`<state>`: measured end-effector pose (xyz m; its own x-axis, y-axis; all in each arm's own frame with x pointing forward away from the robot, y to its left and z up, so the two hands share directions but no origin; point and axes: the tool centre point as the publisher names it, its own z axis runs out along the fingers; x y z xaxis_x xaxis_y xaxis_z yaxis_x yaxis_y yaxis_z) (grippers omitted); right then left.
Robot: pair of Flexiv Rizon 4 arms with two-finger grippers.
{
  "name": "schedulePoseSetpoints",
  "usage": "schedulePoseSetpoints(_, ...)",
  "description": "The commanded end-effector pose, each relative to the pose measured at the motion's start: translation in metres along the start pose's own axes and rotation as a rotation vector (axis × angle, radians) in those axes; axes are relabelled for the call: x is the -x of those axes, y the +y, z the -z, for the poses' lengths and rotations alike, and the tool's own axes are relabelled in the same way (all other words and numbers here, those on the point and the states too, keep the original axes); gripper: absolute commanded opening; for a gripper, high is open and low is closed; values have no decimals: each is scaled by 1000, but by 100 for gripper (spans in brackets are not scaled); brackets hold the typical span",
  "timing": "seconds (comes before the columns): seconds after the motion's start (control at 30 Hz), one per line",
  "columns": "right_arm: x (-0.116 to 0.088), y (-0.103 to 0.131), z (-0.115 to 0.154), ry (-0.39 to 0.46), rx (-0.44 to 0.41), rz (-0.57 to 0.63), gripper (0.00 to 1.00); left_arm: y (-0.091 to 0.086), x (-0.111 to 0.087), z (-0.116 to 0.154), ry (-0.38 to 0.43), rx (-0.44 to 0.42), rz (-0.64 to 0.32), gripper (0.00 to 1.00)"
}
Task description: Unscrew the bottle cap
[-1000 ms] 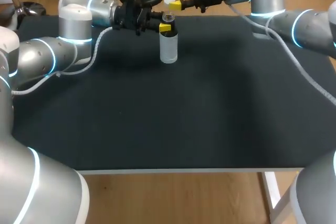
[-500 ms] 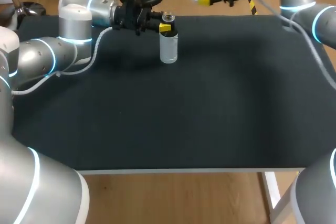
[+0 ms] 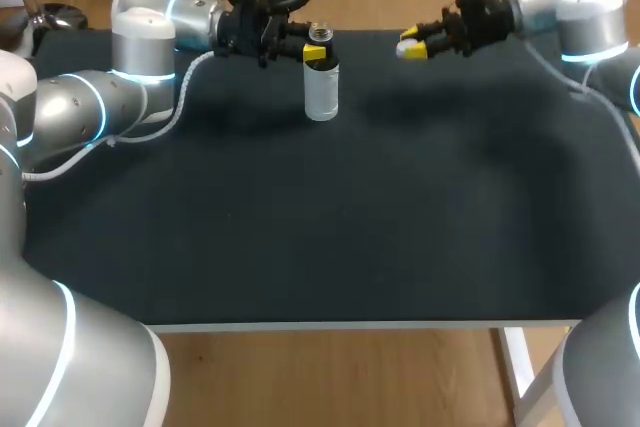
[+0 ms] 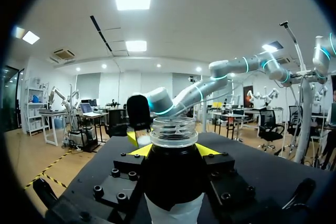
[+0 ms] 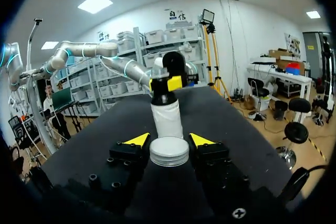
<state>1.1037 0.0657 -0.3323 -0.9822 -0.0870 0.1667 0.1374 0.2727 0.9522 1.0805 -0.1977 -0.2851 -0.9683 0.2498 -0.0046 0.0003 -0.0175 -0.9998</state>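
A clear bottle [image 3: 321, 87] with a white label stands upright at the back of the black table; its mouth [image 3: 320, 31] is uncapped. My left gripper [image 3: 314, 50] is shut on the bottle's dark neck; the left wrist view shows the open threaded mouth [image 4: 174, 131] rising between its yellow fingertips [image 4: 140, 150]. My right gripper [image 3: 411, 47] hangs above the table to the bottle's right, shut on the white cap [image 3: 408, 47]. In the right wrist view the cap [image 5: 169, 151] sits between the yellow fingertips [image 5: 137, 140], and the bottle [image 5: 167, 116] stands ahead of them.
The black table mat [image 3: 350, 207] stretches wide and bare in front of the bottle, down to the front edge [image 3: 350, 325]. My left arm [image 3: 140, 47] lies along the back left, and my right arm [image 3: 580, 7] comes in from the back right corner.
My right gripper carried the white cap away from the bottle's mouth, first up and to the right, then down toward the table. The left gripper and bottle stayed still.
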Motion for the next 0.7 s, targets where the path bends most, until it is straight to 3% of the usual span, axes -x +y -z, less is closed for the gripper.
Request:
schedulePoseSetpoints(0.03,-14,-30,-12,-433,22,-29,0,4,7,2,77,-6,1,0)
schedulePoseSetpoints(0.27,-17,-62,-12,-527,-58,-123,0,4,7,2,77,-6,1,0)
schedulePoseSetpoints(0.47,-19,-77,-12,-537,-55,-165,0,4,7,2,77,-6,1,0)
schedulePoseSetpoints(0.5,-20,-77,-12,-535,-53,-169,8,4,7,2,77,-6,1,0)
schedulePoseSetpoints(0.57,-21,-77,-13,-533,-47,-174,48,4,7,2,77,-6,1,0)
schedulePoseSetpoints(0.6,-21,-77,-13,-533,-47,-175,84,4,7,2,77,-6,1,0)
schedulePoseSetpoints(0.63,-22,-76,-13,-534,-47,-176,100,4,7,2,77,-6,1,0)
schedulePoseSetpoints(0.7,-23,-74,-13,-535,-44,-178,100,4,7,2,77,-6,1,0)
